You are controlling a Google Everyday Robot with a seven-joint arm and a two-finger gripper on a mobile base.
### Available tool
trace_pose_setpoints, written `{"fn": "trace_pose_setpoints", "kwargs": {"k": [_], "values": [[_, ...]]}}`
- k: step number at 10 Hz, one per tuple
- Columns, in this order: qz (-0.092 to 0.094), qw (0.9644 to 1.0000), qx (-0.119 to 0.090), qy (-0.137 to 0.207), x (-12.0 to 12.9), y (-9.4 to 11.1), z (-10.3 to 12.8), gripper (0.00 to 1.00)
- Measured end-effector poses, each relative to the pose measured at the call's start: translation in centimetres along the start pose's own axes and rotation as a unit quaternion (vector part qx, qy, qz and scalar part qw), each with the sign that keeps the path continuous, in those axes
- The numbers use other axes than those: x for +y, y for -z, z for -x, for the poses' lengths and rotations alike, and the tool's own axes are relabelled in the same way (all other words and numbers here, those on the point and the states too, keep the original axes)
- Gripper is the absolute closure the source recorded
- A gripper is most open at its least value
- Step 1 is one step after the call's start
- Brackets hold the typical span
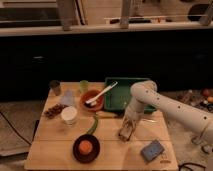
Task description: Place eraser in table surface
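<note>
The pale wooden table surface (55,142) fills the lower middle of the camera view. My white arm reaches in from the right and bends down over the table's middle right. The gripper (125,134) points down, just in front of the green tray, with its tip at or just above the tabletop. It is part open around the eraser (125,132), a small dark and tan oblong block, upright. I cannot tell whether the eraser touches the wood.
A green tray (116,95) stands at the back. Left of it are an orange bowl (92,101) with a white utensil, a white cup (69,115), small cups and a brown cluster (54,110). In front are a dark bowl holding an orange (86,148), a green vegetable (93,125) and a grey-blue pad (152,150).
</note>
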Motion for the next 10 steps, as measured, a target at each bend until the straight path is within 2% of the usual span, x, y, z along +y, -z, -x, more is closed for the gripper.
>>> {"fn": "trace_pose_setpoints", "kwargs": {"k": [2,4,10], "values": [[0.003,1.0,-0.003,0.002,-0.1,-0.5,0.1,0.31],[0.005,1.0,-0.006,0.005,-0.1,-0.8,0.4,0.2],[0.003,0.9998,0.0,0.018,-0.3,-0.3,1.5,0.2]]}}
